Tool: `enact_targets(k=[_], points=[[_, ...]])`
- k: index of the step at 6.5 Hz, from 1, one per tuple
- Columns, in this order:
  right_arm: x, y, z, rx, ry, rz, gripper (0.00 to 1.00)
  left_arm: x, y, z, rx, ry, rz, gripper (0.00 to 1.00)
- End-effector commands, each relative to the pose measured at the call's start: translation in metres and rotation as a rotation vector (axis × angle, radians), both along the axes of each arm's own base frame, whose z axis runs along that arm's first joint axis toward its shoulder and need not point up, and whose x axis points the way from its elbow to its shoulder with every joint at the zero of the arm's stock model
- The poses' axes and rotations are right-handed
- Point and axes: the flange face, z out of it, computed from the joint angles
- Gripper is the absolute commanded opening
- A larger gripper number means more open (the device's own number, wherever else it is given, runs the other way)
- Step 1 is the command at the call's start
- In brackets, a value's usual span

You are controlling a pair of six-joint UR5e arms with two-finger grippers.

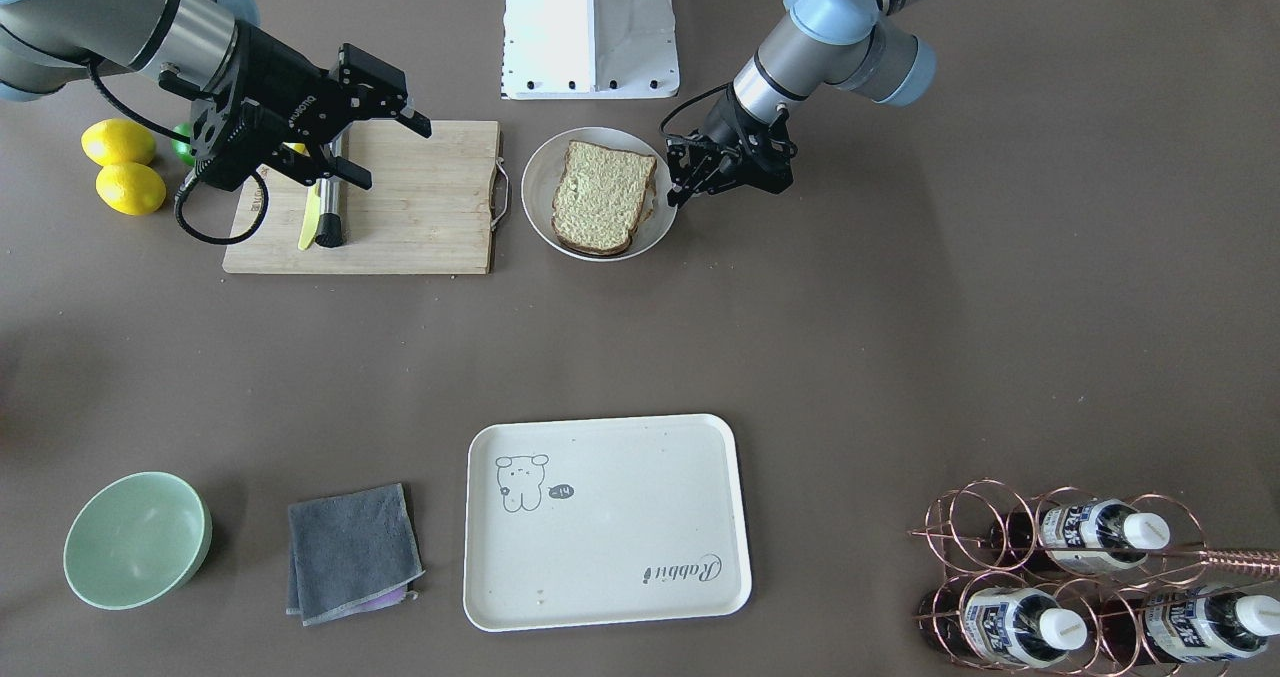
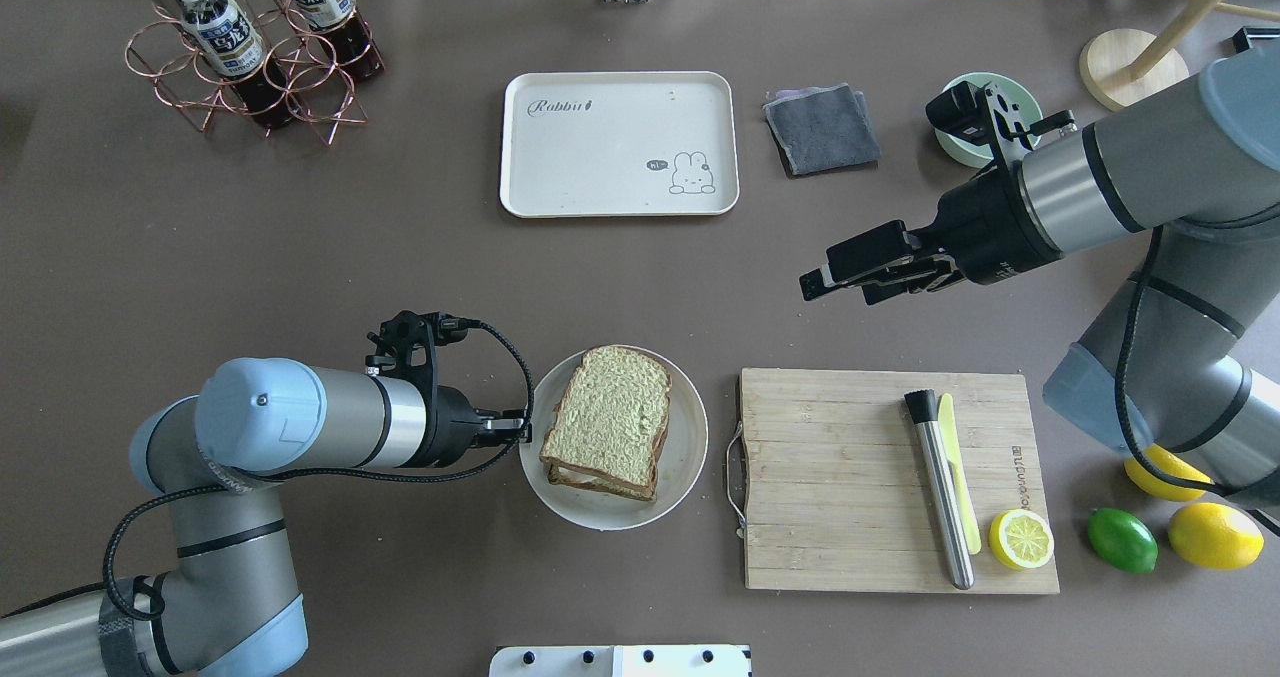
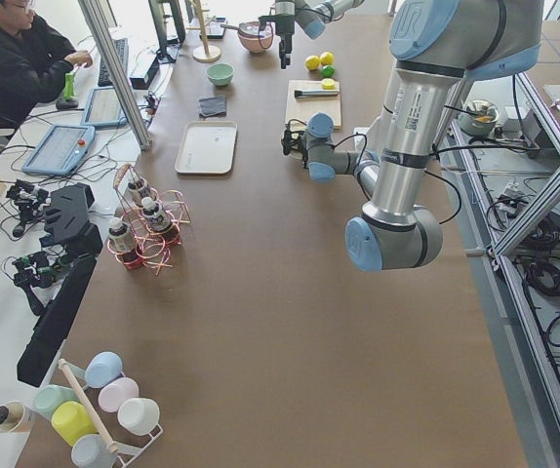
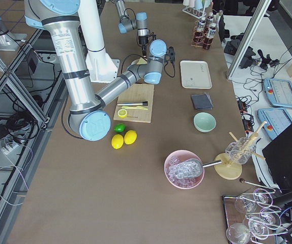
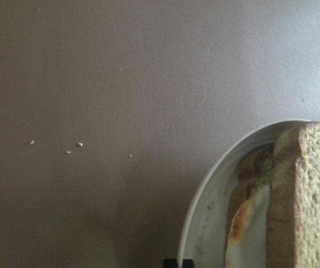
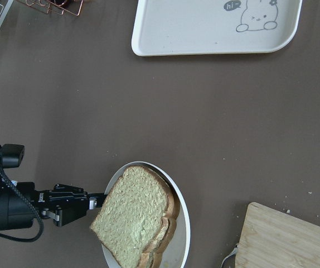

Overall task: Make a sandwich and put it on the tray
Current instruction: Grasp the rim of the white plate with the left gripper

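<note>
The sandwich (image 2: 612, 419) lies on a round white plate (image 2: 685, 427): two speckled tan slices, with the white fried egg (image 5: 249, 229) showing between them in the left wrist view. My left gripper (image 2: 522, 425) is low and points steeply down at the plate's left rim, its tips by the sandwich's edge. It looks shut, and I cannot tell whether it holds anything. My right gripper (image 2: 835, 289) is open and empty, above the table beyond the cutting board. The cream tray (image 2: 600, 157) with the rabbit drawing sits empty on the table's far side.
A bamboo cutting board (image 2: 850, 477) right of the plate holds a steel rod, a yellow knife and a lemon half (image 2: 1021, 539). Lemons and a lime (image 2: 1122, 540) lie beside it. A grey cloth (image 2: 822, 129), a green bowl (image 2: 965, 147) and a bottle rack (image 2: 250, 57) stand along the far edge.
</note>
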Motion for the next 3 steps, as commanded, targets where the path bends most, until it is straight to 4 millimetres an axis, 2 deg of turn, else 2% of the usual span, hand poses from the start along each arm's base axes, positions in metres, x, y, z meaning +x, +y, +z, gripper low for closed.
enact_targets(k=[1,2,3], points=[[0.003,0.0,-0.002,0.003,-0.004,0.002,0.99,-0.013,-0.033,-0.017,-0.029,-0.003,-0.06,0.0],[0.004,0.0,-0.003,0.004,-0.005,0.002,0.99,-0.018,-0.06,-0.043,-0.061,-0.025,-0.107,0.0],[0.004,-0.001,-0.004,-0.002,-0.006,0.014,0.99,-0.022,-0.084,-0.061,-0.076,-0.045,-0.146,0.0]])
